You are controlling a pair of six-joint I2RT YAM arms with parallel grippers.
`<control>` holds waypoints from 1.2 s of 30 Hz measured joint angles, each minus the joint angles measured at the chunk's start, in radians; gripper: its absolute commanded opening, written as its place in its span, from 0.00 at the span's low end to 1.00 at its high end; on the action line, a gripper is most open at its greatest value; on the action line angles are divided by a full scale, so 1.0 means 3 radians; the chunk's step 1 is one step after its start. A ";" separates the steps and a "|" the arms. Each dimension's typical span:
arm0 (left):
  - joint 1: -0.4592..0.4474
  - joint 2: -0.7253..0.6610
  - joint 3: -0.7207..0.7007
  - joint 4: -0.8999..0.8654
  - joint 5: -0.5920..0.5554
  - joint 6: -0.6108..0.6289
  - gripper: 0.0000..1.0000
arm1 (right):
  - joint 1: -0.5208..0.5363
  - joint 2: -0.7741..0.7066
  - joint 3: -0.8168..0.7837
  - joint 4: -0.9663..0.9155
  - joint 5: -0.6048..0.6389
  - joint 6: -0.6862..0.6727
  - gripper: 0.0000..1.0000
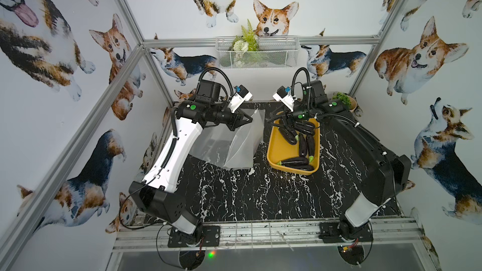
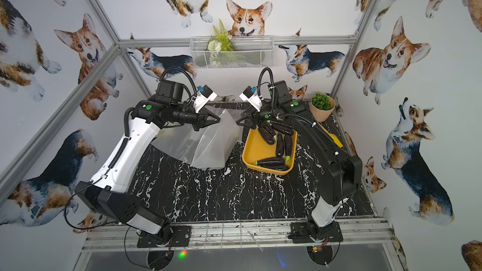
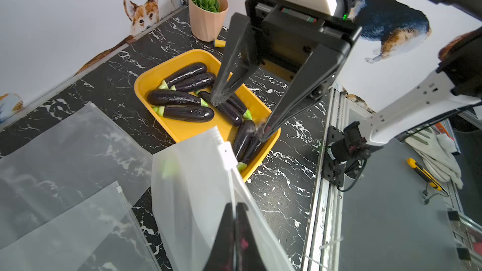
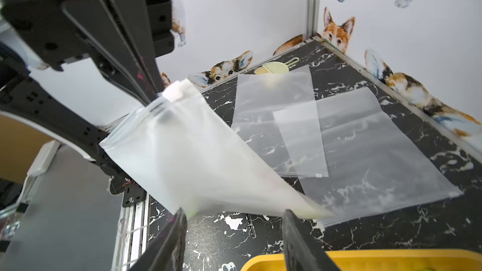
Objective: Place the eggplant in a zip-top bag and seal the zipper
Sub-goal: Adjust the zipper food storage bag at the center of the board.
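Zero gap at left hand (image 3: pixel 236 205), pinching bag (image 3: pixel 193 191); right hand (image 3: pixel 240 119) spread.

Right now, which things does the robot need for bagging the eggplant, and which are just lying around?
For the job: lifted zip-top bag; eggplants; yellow tray holding them.
Just lying about: flat spare bags; potted plant; wire basket; little brush; gloves; yellow knife.

Corgi-print walls (image 1: pixel 443 9) and an aluminium frame (image 1: pixel 182 43) enclose a black marble tabletop (image 1: pixel 260 191). A wire basket (image 1: pixel 276 58) hangs at twelve o'clock, a potted plant (image 2: pixel 322 108) at two.
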 measured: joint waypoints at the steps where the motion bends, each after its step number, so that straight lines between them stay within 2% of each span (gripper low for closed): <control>1: 0.0000 0.0011 0.0018 -0.0051 0.0015 0.0048 0.00 | 0.0011 -0.0008 -0.0048 0.0071 -0.0051 -0.0051 0.65; 4: 0.0000 0.0017 0.0029 -0.0168 0.0037 0.0145 0.00 | 0.0081 -0.0031 -0.0125 0.0235 -0.0149 -0.0165 0.68; 8: 0.0000 0.0019 0.0024 -0.0214 0.0064 0.0207 0.00 | 0.0237 -0.0006 -0.0069 0.0300 -0.0184 -0.0354 0.67; 19: -0.0004 0.0018 0.0000 -0.0294 0.0132 0.0268 0.00 | 0.0310 0.0187 0.0122 0.0298 -0.0239 -0.0504 0.53; 22: -0.0010 0.0014 -0.0013 -0.0298 0.0137 0.0268 0.00 | 0.0324 0.0226 0.0184 0.0296 -0.0304 -0.0514 0.37; 25: -0.0018 -0.0009 -0.0070 -0.0285 0.0125 0.0262 0.00 | 0.0328 0.0251 0.0235 0.0276 -0.0373 -0.0514 0.27; 26: -0.0018 -0.0017 -0.0085 -0.0278 0.0112 0.0252 0.00 | 0.0329 0.0251 0.0247 0.0268 -0.0390 -0.0515 0.17; 27: -0.0018 -0.0032 -0.0112 -0.0257 0.0102 0.0240 0.00 | 0.0331 0.0251 0.0256 0.0257 -0.0412 -0.0518 0.00; 35: 0.0001 -0.0151 -0.0247 -0.0038 -0.0064 0.0081 0.00 | 0.0326 0.0140 0.0116 0.0202 -0.0492 -0.0605 0.00; 36: 0.0003 -0.0161 -0.0252 -0.0014 -0.0062 0.0065 0.00 | 0.0324 0.0123 0.0095 0.0215 -0.0493 -0.0604 0.11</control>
